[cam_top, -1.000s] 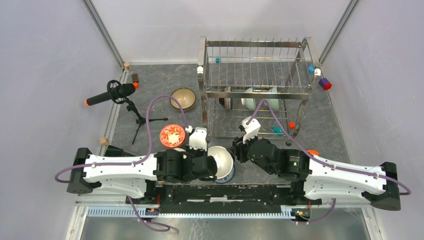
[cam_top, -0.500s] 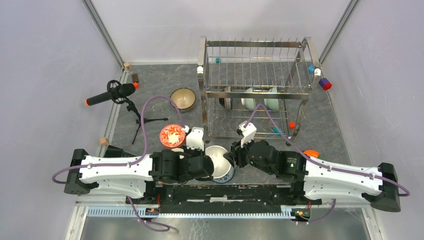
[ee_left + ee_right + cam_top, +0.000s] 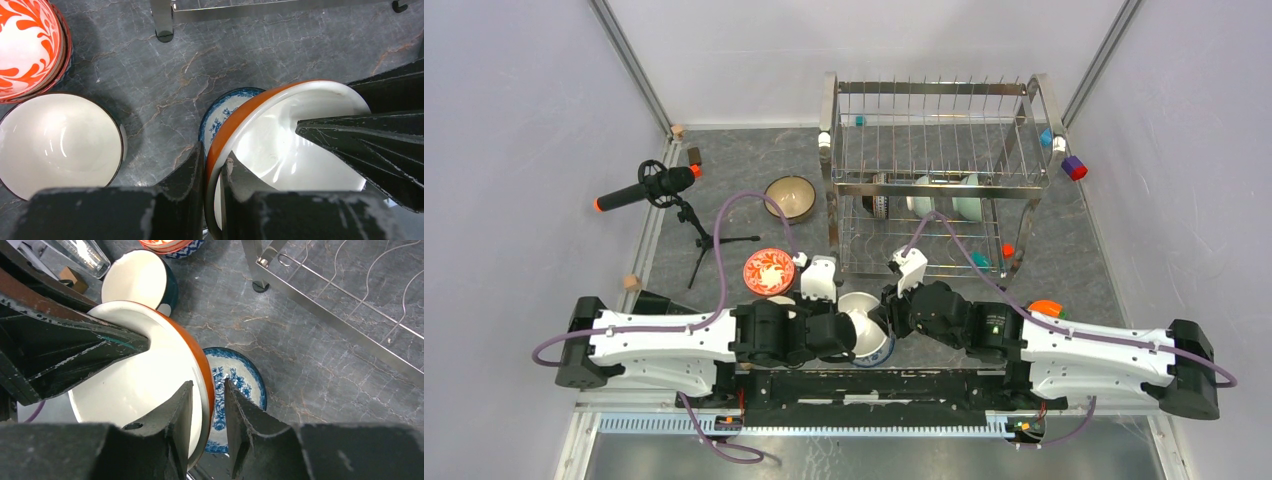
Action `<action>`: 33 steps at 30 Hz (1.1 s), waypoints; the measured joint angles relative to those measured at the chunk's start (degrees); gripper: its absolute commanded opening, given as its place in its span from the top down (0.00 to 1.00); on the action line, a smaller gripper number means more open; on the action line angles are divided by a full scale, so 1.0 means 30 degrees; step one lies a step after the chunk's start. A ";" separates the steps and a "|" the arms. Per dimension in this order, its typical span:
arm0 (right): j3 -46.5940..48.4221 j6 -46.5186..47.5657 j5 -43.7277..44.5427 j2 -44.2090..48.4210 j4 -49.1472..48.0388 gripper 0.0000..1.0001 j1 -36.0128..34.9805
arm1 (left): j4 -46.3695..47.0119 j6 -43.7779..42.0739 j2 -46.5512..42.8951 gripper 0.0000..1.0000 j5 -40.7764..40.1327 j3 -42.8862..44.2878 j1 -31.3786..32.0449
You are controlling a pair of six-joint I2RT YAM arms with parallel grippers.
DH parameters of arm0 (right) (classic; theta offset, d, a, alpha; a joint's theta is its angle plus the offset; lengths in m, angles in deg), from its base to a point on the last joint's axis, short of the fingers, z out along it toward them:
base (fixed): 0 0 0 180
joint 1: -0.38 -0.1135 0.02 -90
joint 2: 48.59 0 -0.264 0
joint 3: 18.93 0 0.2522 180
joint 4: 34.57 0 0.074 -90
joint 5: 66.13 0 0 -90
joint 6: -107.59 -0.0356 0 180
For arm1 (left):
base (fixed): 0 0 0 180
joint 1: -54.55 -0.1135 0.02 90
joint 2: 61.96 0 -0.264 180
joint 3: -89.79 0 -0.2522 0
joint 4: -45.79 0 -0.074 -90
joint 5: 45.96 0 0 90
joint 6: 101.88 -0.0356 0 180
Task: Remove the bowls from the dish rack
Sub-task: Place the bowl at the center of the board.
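Orange bowl (image 3: pixel 290 145) hangs tilted between both arms: left gripper (image 3: pixel 214 157) pinches 1 rim, right gripper (image 3: pixel 207 385) straddles the opposite rim, unclamped.

Top camera looks down; both close wrist cameras share the orange bowl (image 3: pixel 300 155).

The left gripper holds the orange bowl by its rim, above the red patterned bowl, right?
Not quite. The left gripper holds the orange bowl by its rim, but above the blue-and-white bowl, as the left wrist view shows.
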State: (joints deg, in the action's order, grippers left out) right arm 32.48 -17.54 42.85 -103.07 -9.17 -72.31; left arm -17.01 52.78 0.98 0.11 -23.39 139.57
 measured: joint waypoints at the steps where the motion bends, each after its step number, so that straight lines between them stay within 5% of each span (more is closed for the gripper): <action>1: 0.0000 -0.0015 0.0044 -0.0087 0.0073 0.68 0.0000 | 0.0022 0.0000 0.0117 0.98 0.0000 0.0007 0.0000; 7: 0.0007 -0.0219 0.0423 -0.0262 0.0386 0.83 0.0000 | -0.0182 -0.0015 0.0991 0.98 -0.0248 0.0539 0.0000; 10: 0.0015 -0.0430 0.0976 -0.0415 0.0474 0.98 0.0058 | -0.0576 -0.0007 0.1712 0.98 -0.0568 0.1217 0.0000; 14: 0.0051 -0.0495 0.1406 -0.0648 0.0597 1.00 0.0182 | -0.0838 -0.0007 0.2455 0.96 -0.0933 0.1668 -0.0044; 26: 0.0197 0.0714 0.2397 -0.0073 0.3104 1.00 0.0175 | -0.0255 -0.0211 0.1523 0.10 -0.0750 0.1770 0.0000; 33: 0.0918 0.1719 0.3927 0.0940 0.5493 1.00 0.0175 | 0.0415 -0.0736 0.0328 0.00 -0.0510 0.1763 0.0000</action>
State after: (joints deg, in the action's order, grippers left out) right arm 35.23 -12.38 54.63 -100.25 7.31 -71.78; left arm -15.77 50.57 1.96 -1.42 -18.10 139.57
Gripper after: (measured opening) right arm 0.134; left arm 0.992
